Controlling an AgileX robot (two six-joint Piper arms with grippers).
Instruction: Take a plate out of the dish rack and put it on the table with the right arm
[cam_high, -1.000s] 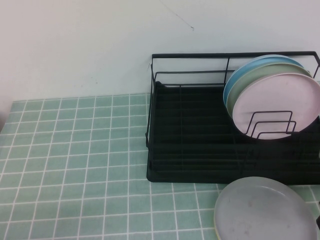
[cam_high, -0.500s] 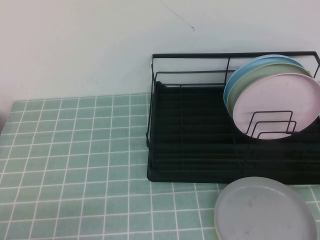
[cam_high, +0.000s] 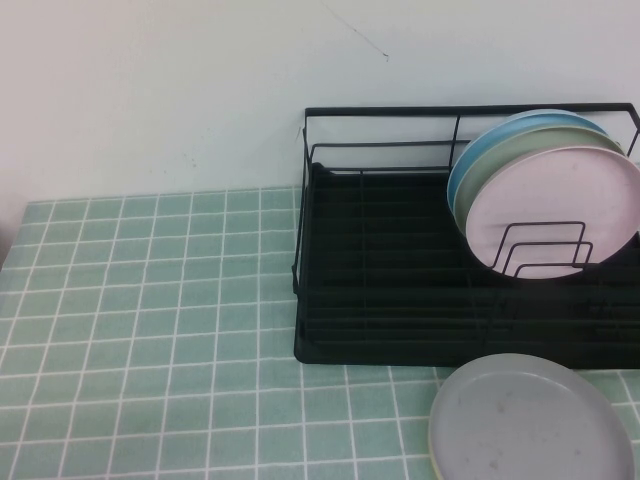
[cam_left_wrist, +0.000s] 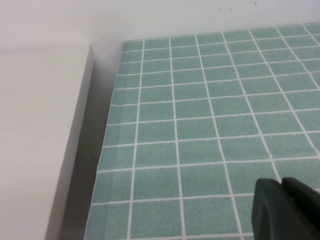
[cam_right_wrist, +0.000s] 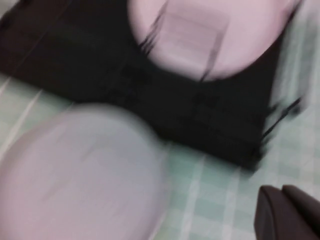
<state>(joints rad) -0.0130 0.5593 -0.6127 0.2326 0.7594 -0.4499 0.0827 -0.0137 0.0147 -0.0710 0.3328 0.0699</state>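
The light grey plate (cam_high: 530, 420) lies flat on the mint tiled table (cam_high: 150, 300), just in front of the black dish rack (cam_high: 380, 290). It also shows blurred in the right wrist view (cam_right_wrist: 75, 175), with the rack (cam_right_wrist: 200, 115) behind it. My right gripper (cam_right_wrist: 281, 192) is shut and empty, above the tiles beside the grey plate and apart from it; it is out of the high view. My left gripper (cam_left_wrist: 282, 185) is shut and empty over bare tiles near the table's left edge.
A pale pink plate (cam_high: 550, 205) stands upright in the rack's right end behind the looped wire divider (cam_high: 540, 250), with a pale green and a blue plate behind it. A cream rim (cam_high: 436, 455) peeks from under the grey plate. A white wall stands behind the rack.
The dark tip of my right gripper, at the high view's right edge one second ago, has left that view. The grey plate has not moved on the table.
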